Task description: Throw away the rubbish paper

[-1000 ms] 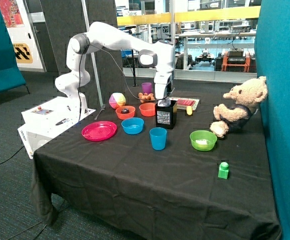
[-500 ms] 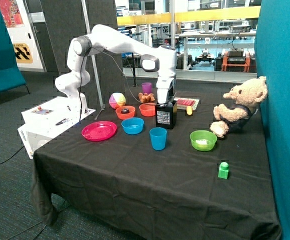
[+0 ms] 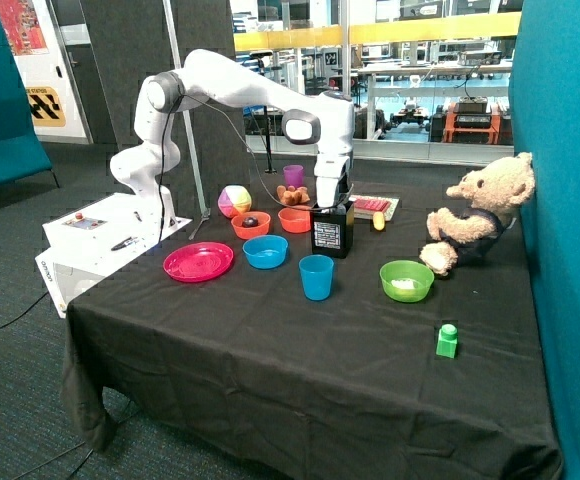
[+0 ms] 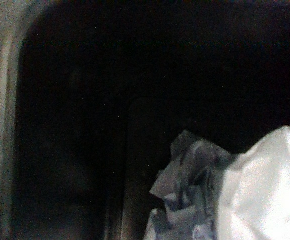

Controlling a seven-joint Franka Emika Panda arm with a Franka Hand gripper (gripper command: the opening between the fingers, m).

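Broadly, going left to right across the black-clothed table (image 3: 270,350): a pink plate (image 3: 198,262) sits at the near left, then a multicoloured ball (image 3: 234,200) behind an orange bowl (image 3: 250,224) holding something dark, with a blue bowl (image 3: 265,251) just in front. A second orange bowl (image 3: 295,218) lies beside a purple cup (image 3: 293,176) and a small brown toy. The blue cup (image 3: 316,276) stands at about six o'clock from the black bin (image 3: 332,229). The gripper (image 3: 330,200) is lowered to the bin's mouth; whether it is released or clenched cannot be told. Through the wrist view, rubbish paper (image 4: 225,190) lies crumpled inside the bin's dark interior, against one corner. At roughly four o'clock from the bin, a green bowl (image 3: 406,280) holds another white wad (image 3: 404,285). Further right sit a teddy bear (image 3: 480,215) and, nearer the front edge, a green block (image 3: 447,340).
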